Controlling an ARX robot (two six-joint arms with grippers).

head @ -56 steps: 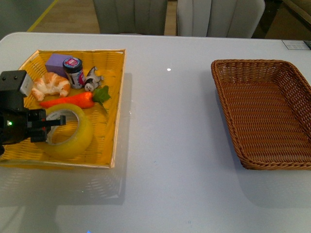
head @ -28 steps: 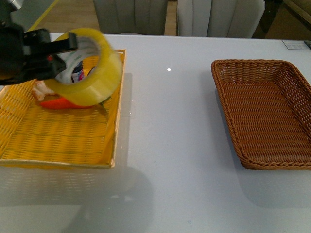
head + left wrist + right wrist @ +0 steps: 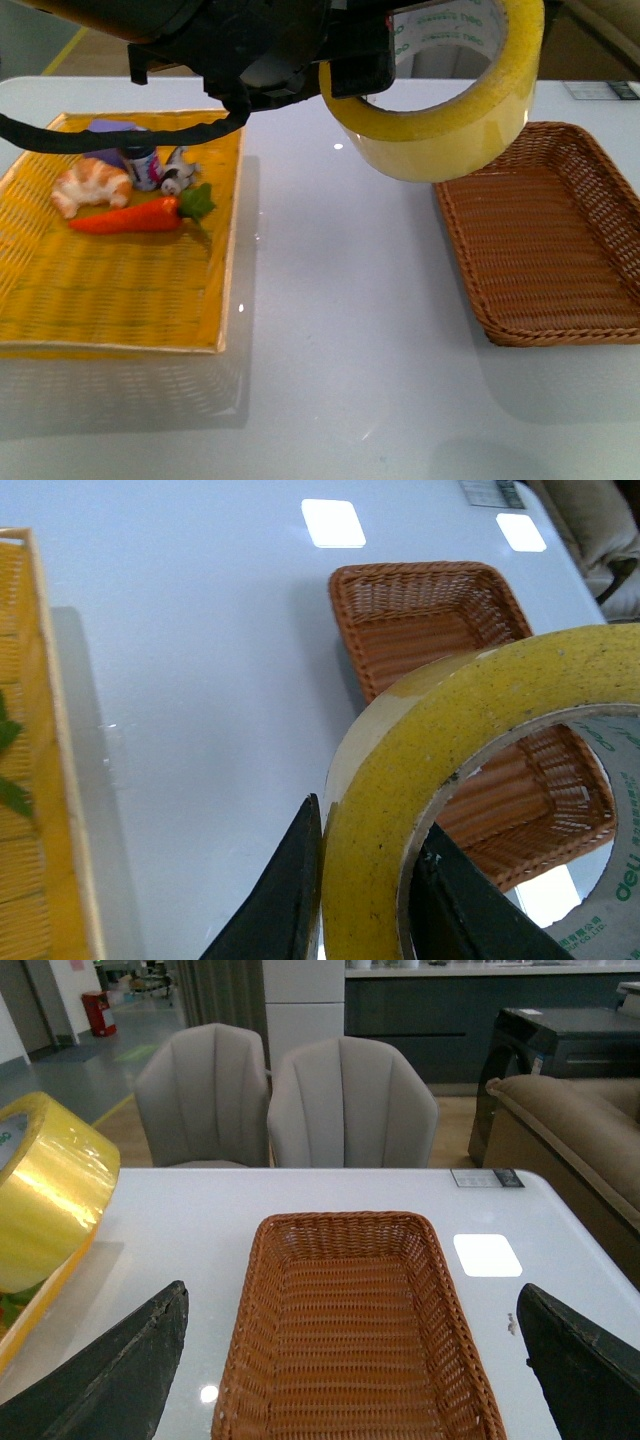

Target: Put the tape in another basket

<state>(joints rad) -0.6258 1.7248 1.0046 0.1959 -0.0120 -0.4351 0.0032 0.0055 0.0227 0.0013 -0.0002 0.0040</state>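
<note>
My left arm (image 3: 250, 40) fills the top of the front view. Its left jaws are clamped on the tape (image 3: 440, 110). In the left wrist view one dark finger (image 3: 285, 890) presses the outside of the roll's wall and the other sits inside the printed white core. The tape hangs in the air, tilted, well clear of the white worktop (image 3: 340, 300). It sits over the open stretch between the two baskets, and in the front view its edge overlaps the far left corner of the brown wicker basket (image 3: 560, 260). It is not in that basket yet.

The right jaws are spread wide and grip nothing. Their two dark fingers (image 3: 110, 1380) sit at opposite lower corners of the right wrist view, with the brown basket showing between them.

On my left, the yellow woven basket (image 3: 225, 250) holds a croissant (image 3: 90, 185), a carrot (image 3: 135, 215) with green leaves, a small dark-lidded jar (image 3: 143, 165) and a purple box (image 3: 115, 128). These are clustered toward its far end. Beside the jar lies a small grey item that I cannot identify.
</note>
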